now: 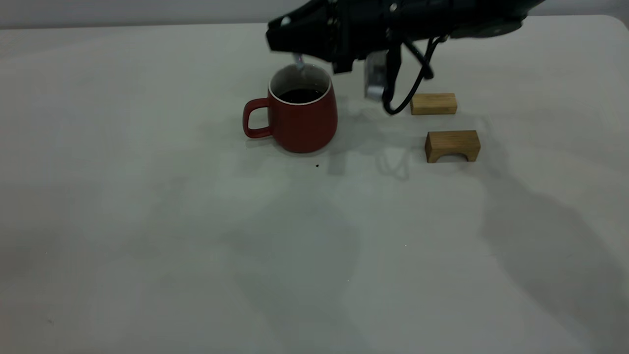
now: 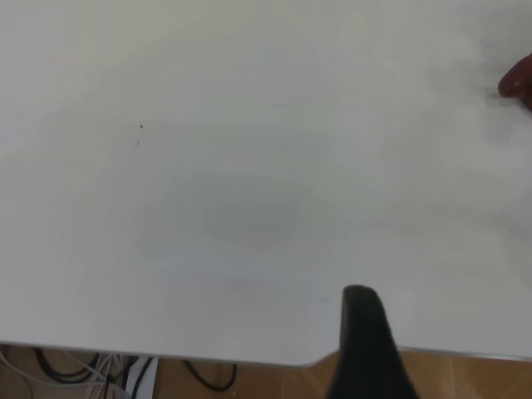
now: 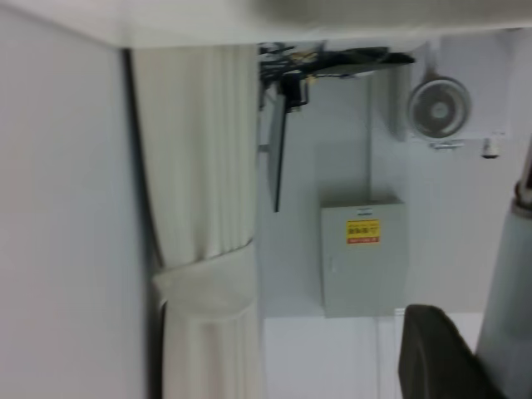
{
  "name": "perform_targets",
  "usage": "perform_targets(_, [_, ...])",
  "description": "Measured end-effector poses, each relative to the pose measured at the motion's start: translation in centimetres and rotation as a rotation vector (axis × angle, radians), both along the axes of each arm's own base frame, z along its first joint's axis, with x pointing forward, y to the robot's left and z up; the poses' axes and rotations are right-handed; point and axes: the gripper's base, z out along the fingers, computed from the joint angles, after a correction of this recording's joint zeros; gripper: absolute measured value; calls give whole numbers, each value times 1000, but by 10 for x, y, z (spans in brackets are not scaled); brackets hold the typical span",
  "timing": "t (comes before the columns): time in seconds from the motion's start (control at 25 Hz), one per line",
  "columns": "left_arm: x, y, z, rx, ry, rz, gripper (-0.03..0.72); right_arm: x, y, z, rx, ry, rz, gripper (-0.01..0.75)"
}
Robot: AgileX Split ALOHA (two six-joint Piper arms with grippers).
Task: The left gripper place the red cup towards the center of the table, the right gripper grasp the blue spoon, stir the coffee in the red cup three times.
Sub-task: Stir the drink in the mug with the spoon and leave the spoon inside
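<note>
1. We are taking the red cup point(image 1: 299, 118) as our landmark: it is standing upright on the worktop point(image 1: 147, 221), handle turned away from the two wooden blocks point(image 1: 433, 103), with dark coffee point(image 1: 300, 95) inside.
2. We are reaching over the cup with the right claw point(image 1: 300, 46), which is hanging just above the far rim. A slim pale stem, which we are reading as the blue spoon point(image 1: 298, 61), is dropping from the claw into the cup, so we are judging the claw to be closed on it, though the fingers themselves are hidden in the dark bulk of the arm.
3. Our left claw point(image 2: 366, 332) is sitting well away from the cup, near the worktop edge; only one dark finger is showing, so we cannot tell its opening.
4. We are judging the stirring step to be under way.
5. What we are worrying about: the spoon is pressing close to the far wall, so a wide sweep could nudge or tip the cup and spill coffee; a loose hold could let the spoon slip into the cup.
</note>
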Motion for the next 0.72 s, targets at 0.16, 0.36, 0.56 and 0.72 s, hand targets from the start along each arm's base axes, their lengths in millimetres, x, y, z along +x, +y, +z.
perform_targets(0.16, [0,0,0,0,0,0,551,2,14,-8,15,-22,35,133])
perform_targets(0.36, [0,0,0,0,0,0,551,19,15,0,39,-91,27,133])
perform_targets(0.56, [0,0,0,0,0,0,551,23,-8,-6,33,-61,-17,133])
perform_targets(0.72, [0,0,0,0,0,0,551,7,-16,-13,6,17,-25,133])
